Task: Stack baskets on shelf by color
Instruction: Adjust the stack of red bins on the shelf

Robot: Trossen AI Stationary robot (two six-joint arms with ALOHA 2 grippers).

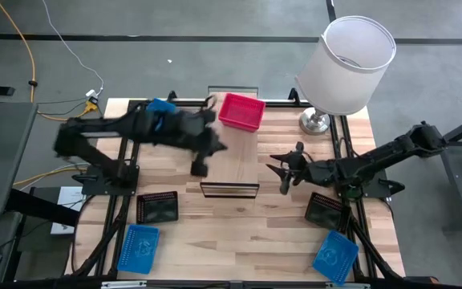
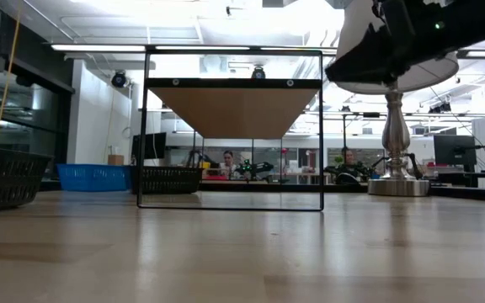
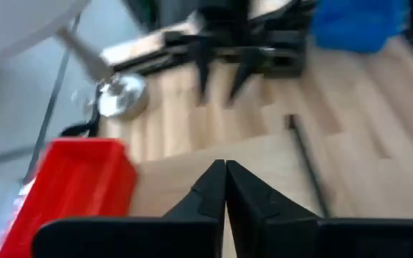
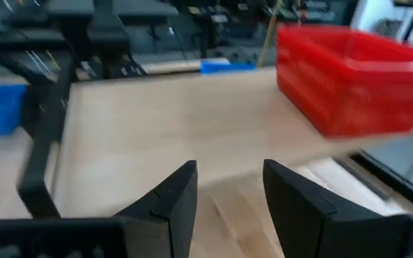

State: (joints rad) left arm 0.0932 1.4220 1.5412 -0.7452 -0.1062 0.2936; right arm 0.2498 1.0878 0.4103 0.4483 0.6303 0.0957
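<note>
Currently the worktop carries the shelf, a long plank on a black frame running through its middle, and a white lamp at the far right corner.

Progress: one red basket sits on the far end of the shelf, and the rest of the plank is bare. A second blue basket shows at the far left, partly hidden behind the left arm; whether it rests on anything cannot be told. Not yet placed, by the look of it:
- two black baskets, one at the near left and one at the near right;
- two blue baskets, one at the near left edge and one at the near right edge.

The task is judged to be at an early stage, with most baskets left to stack.

The left tool is closed and empty, over the shelf, with the red basket beyond it. The right tool is partly open and empty, just beside the shelf's right side, with the near-right black basket behind it.
</note>
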